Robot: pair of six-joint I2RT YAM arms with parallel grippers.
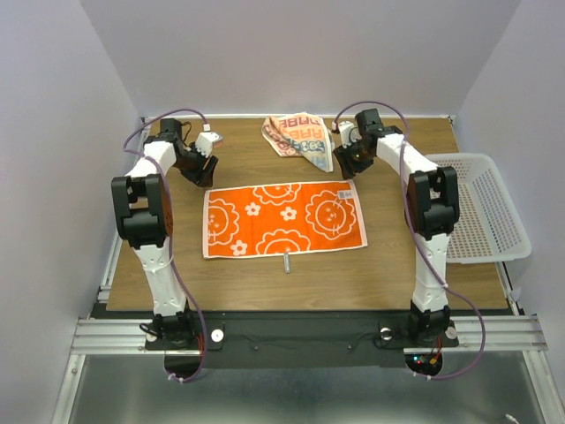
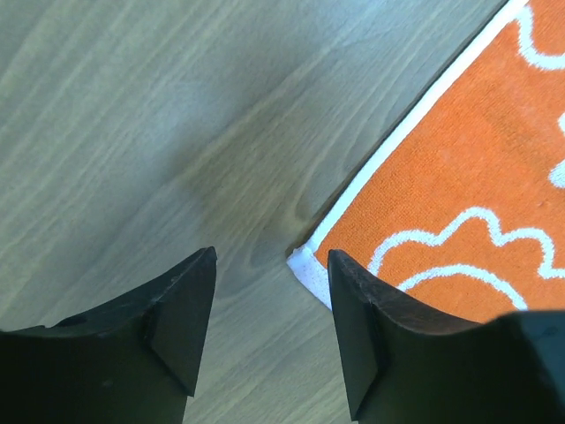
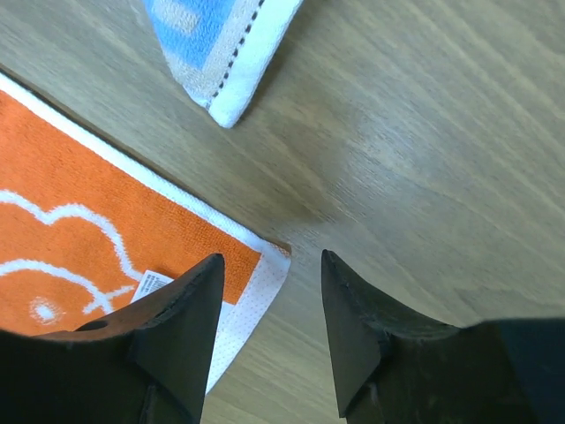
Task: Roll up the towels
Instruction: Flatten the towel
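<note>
Left gripper (image 2: pixel 272 265) hovers, jaws apart and empty, over the far left corner of the orange towel (image 1: pixel 282 218), which lies flat mid-table (image 1: pixel 371 269). Right gripper (image 3: pixel 272 261), equally parted and empty, hovers over its far right corner. A second towel (image 1: pixel 300 137) lies crumpled just behind.

Overhead shot is bright and even, soft light from above, so the arms (image 1: pixel 146 221) only drop faint fuzzy shadows on the table (image 1: pixel 388 265). Walls (image 1: pixel 282 53) look slightly lavender. Both wrist views are sharp on the wood grain and the orange towel (image 2: pixel 459 177) weave, with a smudgy shadow patch on the wood ahead of the left gripper (image 2: pixel 272 256) and right gripper (image 3: pixel 272 258), both crushed to near black. Mild sheen upper right in the right wrist view.
</note>
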